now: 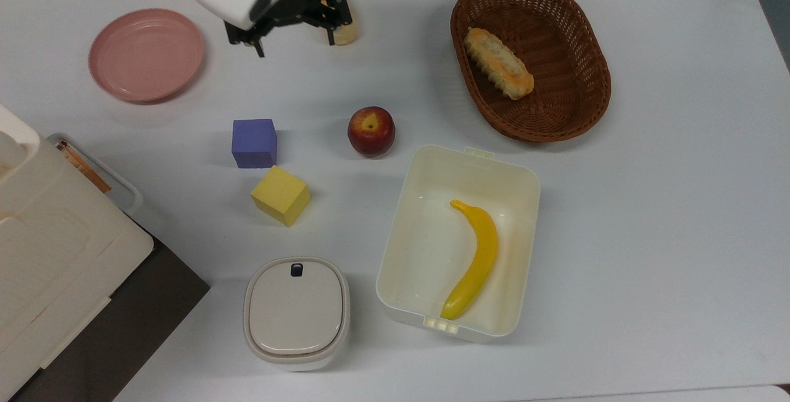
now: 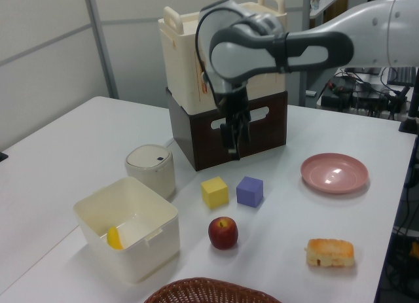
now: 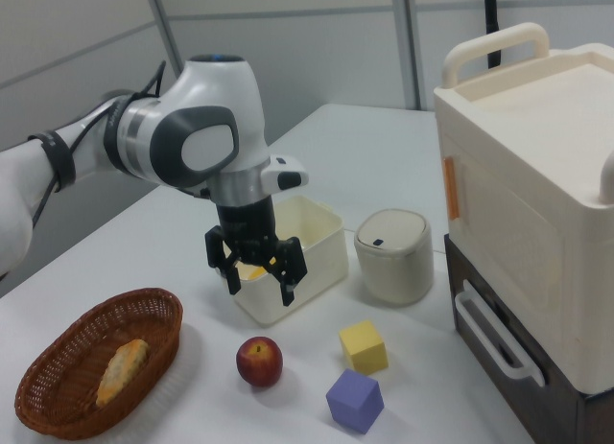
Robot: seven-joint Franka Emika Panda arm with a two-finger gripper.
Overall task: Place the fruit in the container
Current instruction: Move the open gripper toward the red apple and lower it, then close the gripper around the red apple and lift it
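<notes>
Presently, going left to right in the top view, the tool point(image 1: 295, 39) is held spread wide and empty above the table point(image 1: 648, 204), well apart from the apple point(image 1: 371, 131), which sits just beside the tub point(image 1: 469, 158). A careless descent could roll the apple away. The banana point(image 1: 475, 260) is seen whole from above; the left view hides most of it.

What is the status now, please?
Gripper open, empty, above the table. Apple on table beside tub. Banana in tub. Nothing blocks the apple.
</notes>
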